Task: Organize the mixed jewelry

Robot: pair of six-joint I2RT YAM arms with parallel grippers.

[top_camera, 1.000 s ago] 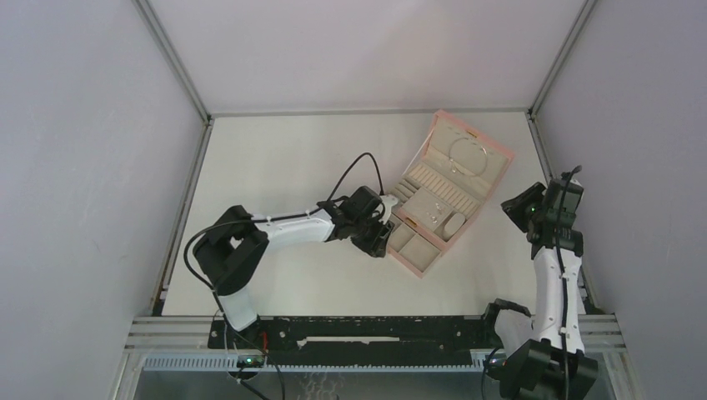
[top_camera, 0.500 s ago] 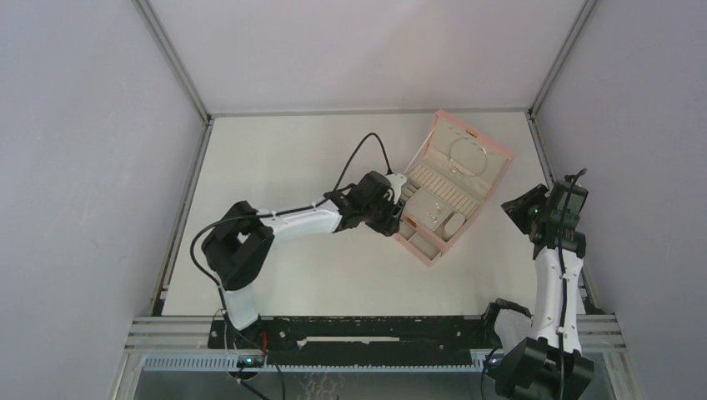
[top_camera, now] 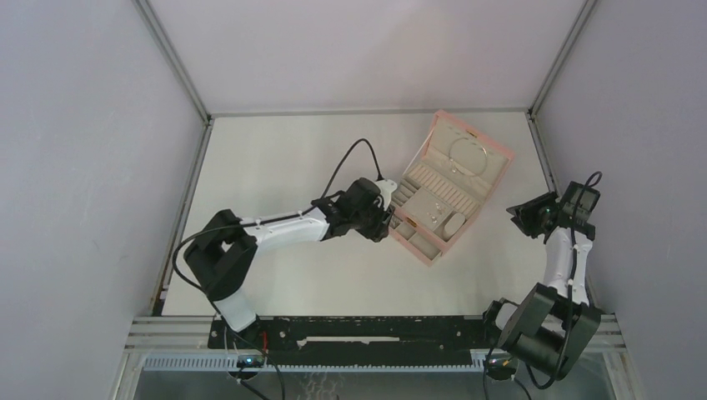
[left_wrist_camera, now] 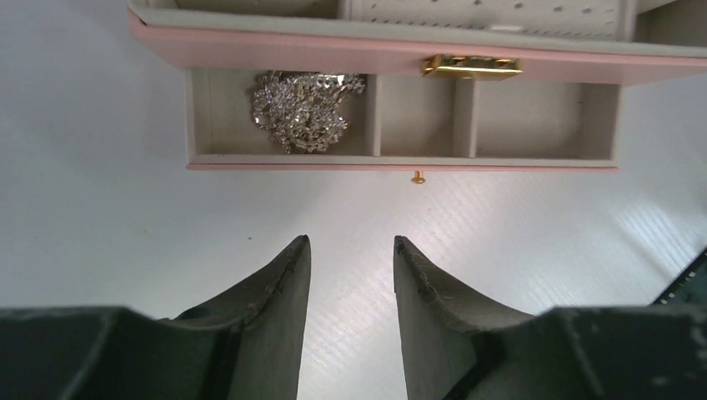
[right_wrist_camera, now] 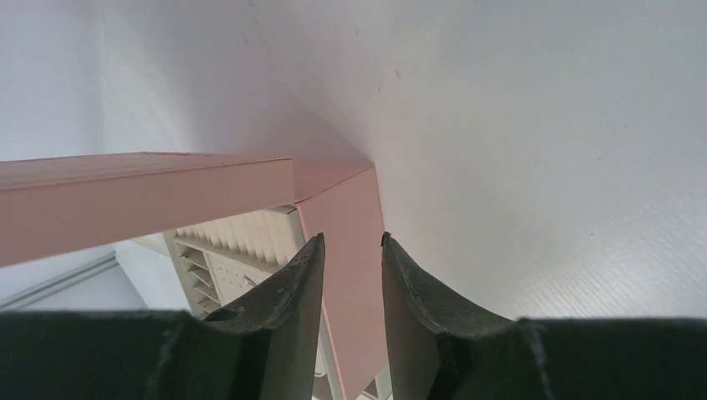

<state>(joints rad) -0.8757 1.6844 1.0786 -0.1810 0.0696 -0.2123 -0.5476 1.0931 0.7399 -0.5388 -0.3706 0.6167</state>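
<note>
The pink jewelry box (top_camera: 498,155) stands open at the back right. A thin silver hoop (top_camera: 468,156) lies in its raised lid. Tiny silver pieces (top_camera: 433,216) sit on the cream pad of the tray. In the left wrist view the front drawer (left_wrist_camera: 400,160) is pulled out, with a silver chain cluster (left_wrist_camera: 304,108) in its left compartment. My left gripper (top_camera: 386,218) (left_wrist_camera: 350,242) is open and empty, just short of the drawer front. My right gripper (top_camera: 521,213) (right_wrist_camera: 352,240) is open and empty, to the right of the box and apart from it.
A gold clasp (left_wrist_camera: 471,65) and a small gold drawer knob (left_wrist_camera: 418,177) face my left gripper. The box's pink corner (right_wrist_camera: 346,196) shows beyond my right fingers. The right enclosure wall (top_camera: 634,167) is close behind the right wrist. White tabletop (top_camera: 292,158) lies left of the box.
My left gripper shifted a little and rose slightly, staying near the drawer front. The right wrist swung right toward the wall and lower.
</note>
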